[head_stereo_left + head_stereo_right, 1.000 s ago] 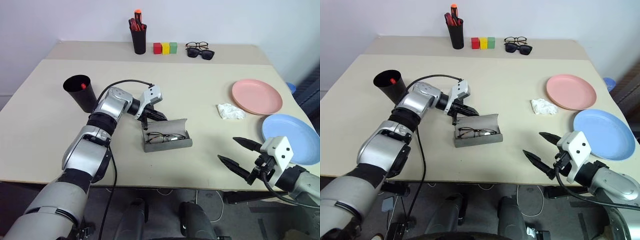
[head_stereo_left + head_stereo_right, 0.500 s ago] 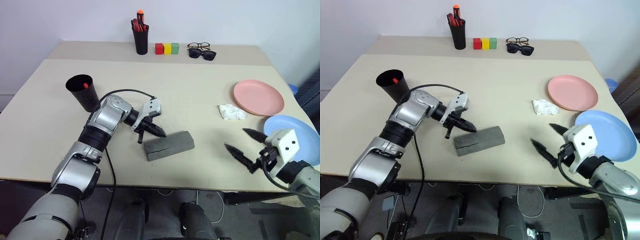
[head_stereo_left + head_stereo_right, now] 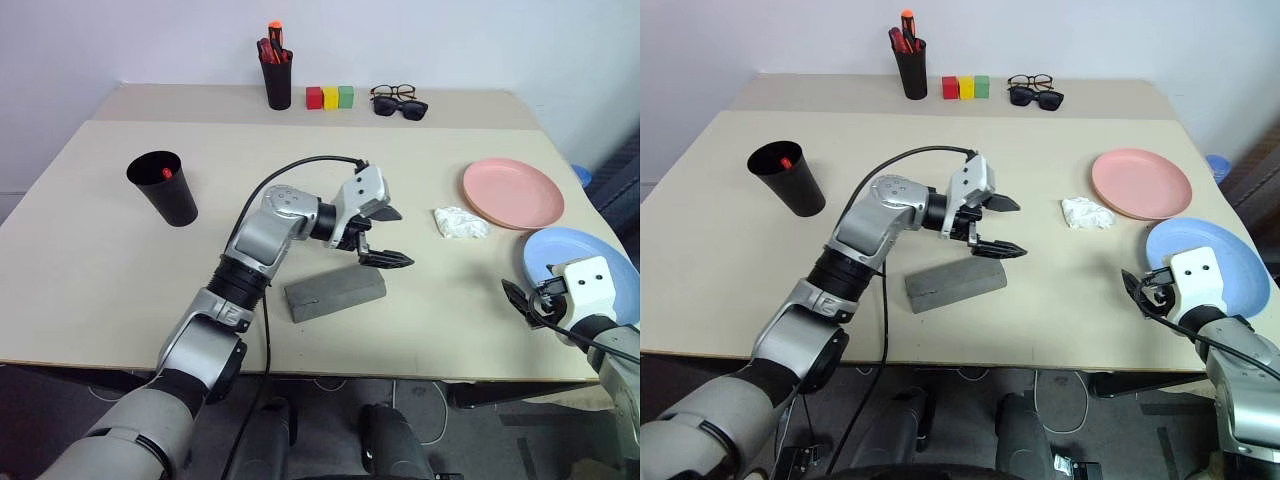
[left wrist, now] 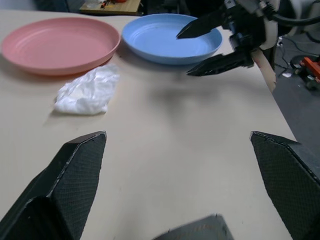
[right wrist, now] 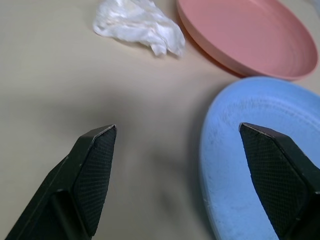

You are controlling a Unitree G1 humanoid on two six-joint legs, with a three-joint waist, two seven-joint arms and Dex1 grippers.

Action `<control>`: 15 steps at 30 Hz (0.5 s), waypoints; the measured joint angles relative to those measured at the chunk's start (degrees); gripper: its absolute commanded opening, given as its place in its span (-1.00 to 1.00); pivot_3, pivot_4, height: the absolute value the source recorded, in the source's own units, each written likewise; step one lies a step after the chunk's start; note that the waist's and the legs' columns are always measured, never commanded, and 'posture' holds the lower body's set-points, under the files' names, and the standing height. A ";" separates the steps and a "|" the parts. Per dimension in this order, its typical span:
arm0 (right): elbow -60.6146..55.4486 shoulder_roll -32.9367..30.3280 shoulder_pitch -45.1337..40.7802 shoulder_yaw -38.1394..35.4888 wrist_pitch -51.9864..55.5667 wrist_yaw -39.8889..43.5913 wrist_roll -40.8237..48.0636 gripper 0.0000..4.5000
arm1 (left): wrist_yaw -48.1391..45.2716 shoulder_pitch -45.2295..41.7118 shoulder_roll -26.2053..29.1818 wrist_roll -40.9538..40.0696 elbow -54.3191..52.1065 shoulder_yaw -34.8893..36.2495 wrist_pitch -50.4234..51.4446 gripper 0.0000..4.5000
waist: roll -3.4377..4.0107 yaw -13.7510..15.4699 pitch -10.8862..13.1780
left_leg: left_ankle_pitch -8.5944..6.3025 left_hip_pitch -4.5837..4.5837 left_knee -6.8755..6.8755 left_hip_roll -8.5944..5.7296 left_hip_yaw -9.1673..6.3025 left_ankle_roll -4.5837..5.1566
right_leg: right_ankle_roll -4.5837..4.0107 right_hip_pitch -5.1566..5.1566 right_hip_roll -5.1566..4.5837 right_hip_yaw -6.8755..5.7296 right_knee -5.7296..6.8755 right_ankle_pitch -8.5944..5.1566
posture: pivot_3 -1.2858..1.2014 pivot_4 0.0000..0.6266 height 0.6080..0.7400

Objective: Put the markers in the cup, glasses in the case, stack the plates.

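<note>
Plates unstacked at the bench's right side, with the case shut and one marker in the cup.

Salmon-pink plate and light-blue plate are plain round dishes of like size, lying just beside each other and not yet stacked; stacking looks like the step left. The grey felt case lies closed at mid-bench, so the glasses are presumably inside, though they cannot be seen. The black cup stands at the left, a red-capped marker showing inside. The left gripper hangs above the case, fingers spread wide, holding nothing. The right gripper sits beside the blue plate's near rim, fingers wide apart and empty. A crumpled white wrapper lies near the pink plate.
</note>
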 measured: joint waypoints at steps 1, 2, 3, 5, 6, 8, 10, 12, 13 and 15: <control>0.63 0.00 -0.55 0.33 0.19 -0.03 -0.17 0.77 | 0.64 -0.20 -0.38 0.12 -0.05 -0.34 -0.10 0.98 | 0.00 -0.02 0.00 | 0.00 0.00 0.00 0.00 0.00 0.00 | 0.01 0.00 0.00 0.00 0.00 0.00 | 0.03 -0.52 1.00; 1.48 -0.01 -1.14 0.78 0.50 -0.09 -0.41 0.66 | 1.26 -0.31 -0.87 0.17 -0.25 -0.49 -0.26 0.99 | 0.01 -0.05 -0.01 | 0.00 0.00 0.00 0.00 0.00 0.00 | 0.01 0.00 0.00 0.00 0.00 0.01 | 0.03 -0.52 1.00; 2.45 -0.01 -1.59 1.10 0.66 -0.30 -0.75 0.54 | 1.91 -0.32 -1.30 0.15 -0.50 -0.49 -0.34 1.00 | 0.02 -0.07 -0.01 | 0.00 0.00 0.00 0.00 0.00 0.00 | 0.01 0.00 0.00 0.00 0.00 0.01 | 0.03 -0.52 1.00; 4.88 -0.05 -2.71 1.43 1.46 -0.78 -1.41 0.19 | 3.20 -0.36 -2.01 0.12 -0.97 -0.51 -0.35 1.00 | 0.02 -0.03 -0.01 | 0.00 0.00 0.00 -0.01 0.00 0.00 | 0.01 0.00 0.00 0.00 0.00 0.00 | 0.03 -0.52 1.00; 5.76 -0.10 -2.92 1.51 1.82 -0.86 -1.68 -0.05 | 3.45 -0.36 -2.13 0.09 -1.33 -0.50 -0.35 1.00 | 0.03 -0.02 -0.01 | 0.00 0.00 0.00 -0.01 0.00 0.00 | 0.00 0.00 0.00 0.00 0.00 0.00 | 0.03 -0.52 1.00; 7.22 -0.41 -3.00 1.63 2.54 -0.86 -1.81 -0.49 | 4.10 -0.39 -2.09 0.05 -1.78 -0.50 -0.27 1.00 | 0.05 -0.02 -0.03 | 0.00 0.00 0.00 -0.01 0.00 0.00 | 0.00 0.00 0.00 0.00 0.00 0.00 | 0.03 -0.52 1.00; 7.67 -0.56 -3.12 1.49 2.81 -1.01 -1.95 -0.95 | 4.52 -0.38 -1.79 0.02 -2.13 -0.50 0.26 1.00 | 0.07 -0.07 -0.03 | 0.00 0.00 0.00 -0.01 0.00 0.00 | 0.00 0.00 0.00 0.00 0.00 0.00 | 0.03 -0.52 1.00; 7.33 -1.16 -3.31 0.96 2.79 -1.17 -2.31 -0.98 | 4.62 -0.38 -1.46 -0.03 -2.85 -0.50 0.40 1.00 | 0.07 -0.04 -0.04 | 0.00 0.02 0.01 -0.01 0.00 0.00 | 0.00 0.04 0.00 0.00 -0.01 -0.01 | 0.03 -0.52 1.00; 7.36 -1.41 -3.22 0.69 3.05 -1.26 -2.36 -0.98 | 4.66 -0.38 -1.30 -0.08 -3.08 -0.50 0.40 1.00 | 0.07 -0.02 -0.04 | 0.00 0.03 0.01 -0.01 0.00 0.00 | -0.01 0.05 0.00 0.00 -0.01 -0.01 | 0.03 -0.52 1.00; 7.31 -1.42 -2.86 0.64 3.22 -1.45 -2.38 -0.98 | 4.84 -0.38 -0.61 -0.08 -3.17 -0.50 0.43 1.00 | 0.08 0.07 -0.04 | 0.00 0.03 0.01 -0.01 -0.01 0.00 | -0.01 0.05 0.00 0.00 -0.01 -0.02 | 0.03 -0.52 1.00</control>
